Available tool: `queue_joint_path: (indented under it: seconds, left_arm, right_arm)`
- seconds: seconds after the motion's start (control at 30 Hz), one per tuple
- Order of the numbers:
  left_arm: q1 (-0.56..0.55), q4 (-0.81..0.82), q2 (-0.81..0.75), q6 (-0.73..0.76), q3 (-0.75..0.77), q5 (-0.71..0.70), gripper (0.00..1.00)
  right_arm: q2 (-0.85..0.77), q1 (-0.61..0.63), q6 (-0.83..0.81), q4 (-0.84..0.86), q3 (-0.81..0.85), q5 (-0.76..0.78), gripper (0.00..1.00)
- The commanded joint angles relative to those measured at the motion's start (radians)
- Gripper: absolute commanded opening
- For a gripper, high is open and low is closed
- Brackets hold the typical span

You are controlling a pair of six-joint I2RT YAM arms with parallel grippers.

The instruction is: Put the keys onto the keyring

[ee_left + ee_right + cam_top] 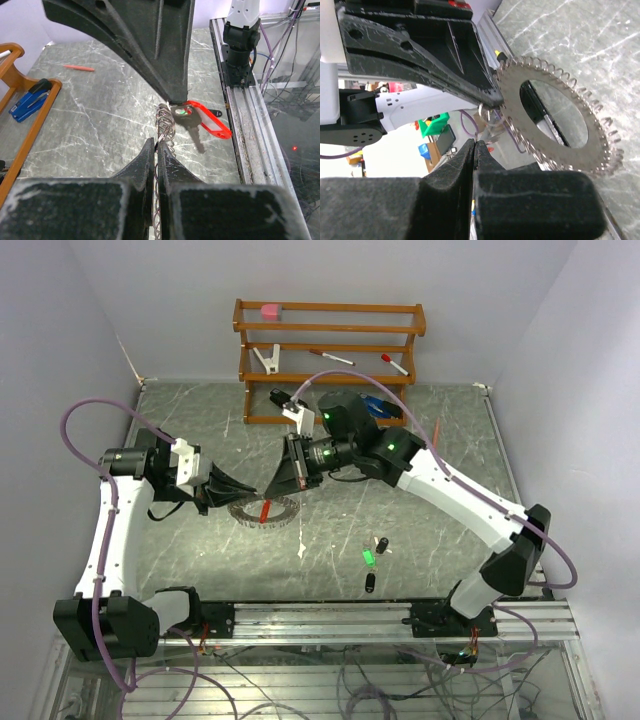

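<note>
The keyring, a wide silvery ring with a beaded rim, is held up off the table; the right wrist view shows its flat face. My left gripper is shut on its rim, seen edge-on. My right gripper is shut, its tips pinching a thin metal loop at the ring's edge, where the red key hangs. Both grippers meet tip to tip over the keyring. A green key and two black keys lie on the table to the right.
A wooden rack stands at the back with a pink eraser, markers and a clip. A blue stapler lies by it, an orange pencil to the right. An aluminium rail runs along the near edge.
</note>
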Motion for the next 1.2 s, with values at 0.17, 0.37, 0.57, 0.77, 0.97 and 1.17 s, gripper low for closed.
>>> queue_joint_path:
  seconds: [0.17,0.37,0.57,0.77,0.97,1.17]
  left_arm:
    - [-0.006,-0.001,-0.026,0.013,0.019,0.081,0.07]
    - [-0.005,-0.001,-0.031,0.01,0.02,0.081,0.07]
    - [-0.006,0.0,-0.028,0.009,0.022,0.081,0.07]
    - [-0.006,-0.001,-0.023,0.012,0.028,0.081,0.07]
    - [-0.006,-0.001,-0.017,0.017,0.027,0.081,0.07]
    - [-0.006,-0.001,-0.013,0.021,0.032,0.081,0.07]
  right_arm:
    - [-0.065,-0.01,-0.012,-0.045,-0.035,0.037,0.0]
    - [-0.036,-0.01,-0.02,-0.051,-0.021,0.036,0.0]
    - [-0.029,-0.008,0.001,-0.017,-0.045,0.035,0.0]
    - [-0.017,-0.009,0.03,0.024,-0.065,0.041,0.0]
    - [-0.004,-0.007,0.04,0.018,-0.074,0.069,0.0]
    - [-0.014,-0.004,0.074,0.062,-0.107,0.102,0.0]
